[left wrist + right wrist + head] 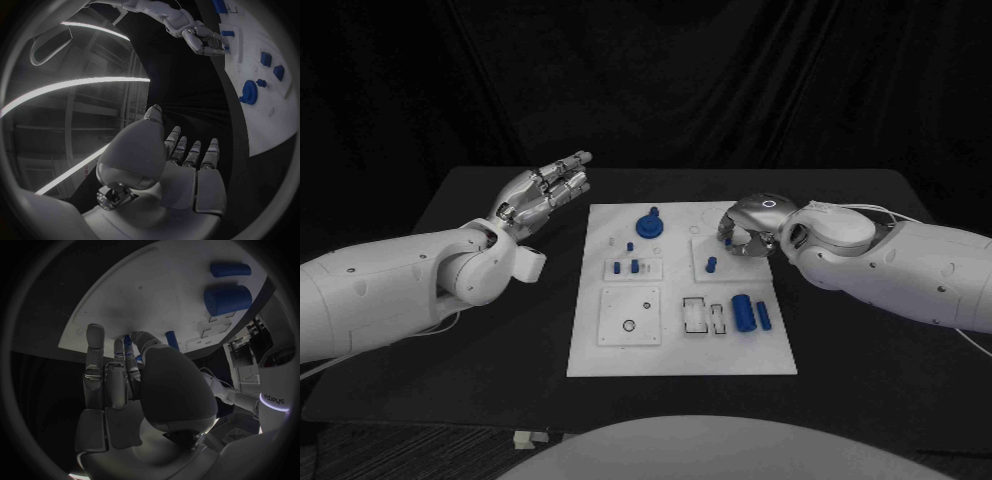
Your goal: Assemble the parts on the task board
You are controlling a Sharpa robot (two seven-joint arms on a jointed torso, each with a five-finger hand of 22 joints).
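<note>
The white task board (678,345) lies in the middle of the black table. At its far right corner my right hand (744,235) reaches down, fingertips just above the board. In the right wrist view its thumb and fingers (119,365) pinch a small blue peg (127,342). Another blue peg (711,265) stands just in front of it. A large blue knob (649,222) stands at the far middle, with small blue pegs (629,266) nearer. Two blue cylinders (753,312) lie at the near right. My left hand (545,190) hovers left of the board, fingers straight and apart, holding nothing.
A square white inset plate (629,316) with a small hole sits at the board's near left, and rectangular slots (702,315) lie beside the cylinders. Bare black table (862,370) surrounds the board. In the left wrist view the board's edge (262,125) curves past my open left hand (187,160).
</note>
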